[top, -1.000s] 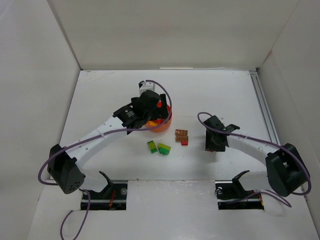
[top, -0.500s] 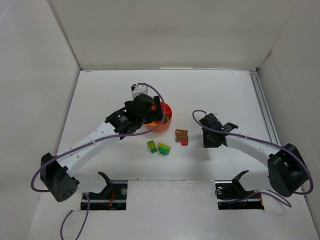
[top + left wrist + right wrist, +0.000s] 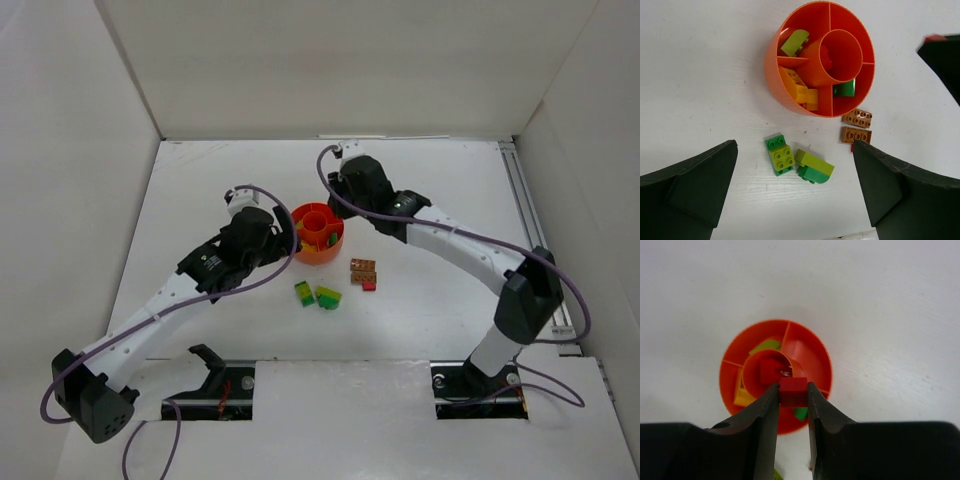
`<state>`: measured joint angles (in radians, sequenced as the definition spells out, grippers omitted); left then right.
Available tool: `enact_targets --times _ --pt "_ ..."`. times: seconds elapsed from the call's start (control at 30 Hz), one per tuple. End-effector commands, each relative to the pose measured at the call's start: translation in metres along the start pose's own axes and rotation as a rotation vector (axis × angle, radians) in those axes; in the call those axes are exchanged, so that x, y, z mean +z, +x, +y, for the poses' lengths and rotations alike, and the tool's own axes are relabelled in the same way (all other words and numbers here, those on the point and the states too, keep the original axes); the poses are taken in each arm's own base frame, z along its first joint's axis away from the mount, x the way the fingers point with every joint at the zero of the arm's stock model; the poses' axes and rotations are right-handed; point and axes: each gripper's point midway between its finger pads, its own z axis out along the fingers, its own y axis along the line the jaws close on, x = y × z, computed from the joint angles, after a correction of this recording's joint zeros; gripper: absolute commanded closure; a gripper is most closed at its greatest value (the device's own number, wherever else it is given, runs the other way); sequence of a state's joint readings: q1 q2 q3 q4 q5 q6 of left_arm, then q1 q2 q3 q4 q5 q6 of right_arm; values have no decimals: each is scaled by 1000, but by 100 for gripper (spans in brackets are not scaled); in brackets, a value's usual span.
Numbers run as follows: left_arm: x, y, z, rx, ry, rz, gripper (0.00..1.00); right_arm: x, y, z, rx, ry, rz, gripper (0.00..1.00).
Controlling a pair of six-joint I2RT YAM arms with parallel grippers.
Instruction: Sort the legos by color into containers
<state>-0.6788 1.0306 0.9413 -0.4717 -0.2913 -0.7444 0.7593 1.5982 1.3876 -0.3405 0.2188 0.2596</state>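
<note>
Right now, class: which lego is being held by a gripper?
The small red brick, pinched by the right gripper above the dish; no other is gripped.

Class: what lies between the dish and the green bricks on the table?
Nothing: bare table separates the dish and the green bricks, clear in the left wrist view.

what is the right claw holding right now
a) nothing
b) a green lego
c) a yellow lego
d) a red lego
d: in the right wrist view the right claw is shut on a small red lego, with the orange dish beyond it.
</note>
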Motion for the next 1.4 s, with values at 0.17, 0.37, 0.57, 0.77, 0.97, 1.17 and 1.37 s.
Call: enact_targets --times 0.17,0.37,0.57,0.77,0.97,1.17,1.37 --pt "-8 1 8 -53 -6 -6 0 48 -18 51 -57 -113 -21 80" --pt "-6 3 9 -33 -5 -6 0 52 -14 64 -57 -129 -7 71" --pt "-6 3 6 -15 15 0 0 52 -7 63 -50 -123 12 38" --pt "-10 -4 -3 25 55 -14 0 42 -20 53 -25 -69 -24 35" --pt "-9 -3 -24 81 154 11 0 20 -28 29 10 24 -27 34" --pt "0 29 -68 211 232 80 0 -21 -3 -96 214 237 -7 33" --pt "20 95 -131 402 348 213 11 -84 44 -195 331 481 15 32"
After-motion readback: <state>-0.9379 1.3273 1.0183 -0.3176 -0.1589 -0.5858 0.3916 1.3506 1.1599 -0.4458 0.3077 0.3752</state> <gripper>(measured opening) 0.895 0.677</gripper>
